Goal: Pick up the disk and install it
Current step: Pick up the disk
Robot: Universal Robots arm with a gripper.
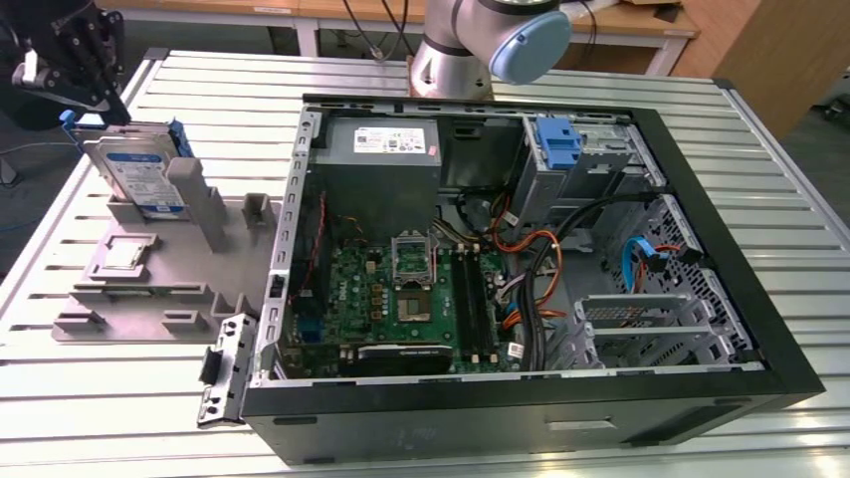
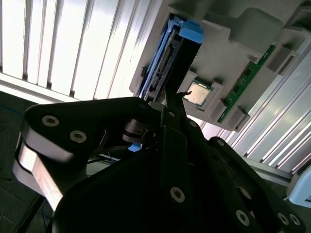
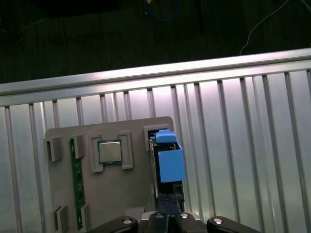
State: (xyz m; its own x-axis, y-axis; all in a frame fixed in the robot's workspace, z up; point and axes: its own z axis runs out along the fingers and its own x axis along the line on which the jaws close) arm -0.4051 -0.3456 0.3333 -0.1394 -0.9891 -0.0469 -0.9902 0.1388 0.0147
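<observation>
The disk (image 1: 133,169) stands on edge in a slot of the grey holder (image 1: 159,284), at the exterior view's left. It is silver-grey with a white and blue label and a blue carrier. Both wrist views look at it edge-on: the disk (image 2: 163,63) shows its connector, and the disk (image 3: 167,160) shows the carrier's blue tab. My gripper (image 1: 109,105) hangs just above the disk's top edge, black, with its fingers together and nothing between them. The gripper (image 2: 171,97) points at the disk's end, and the gripper (image 3: 167,212) sits right over it.
The open computer case (image 1: 743,299) lies at the exterior view's right, with a motherboard (image 1: 398,299), a grey power supply (image 1: 385,139) and a blue bracket (image 1: 558,139) on its metal bay. The holder also carries a processor chip (image 3: 110,151) and a green memory stick (image 3: 74,179). The slatted table (image 1: 133,408) lies beneath.
</observation>
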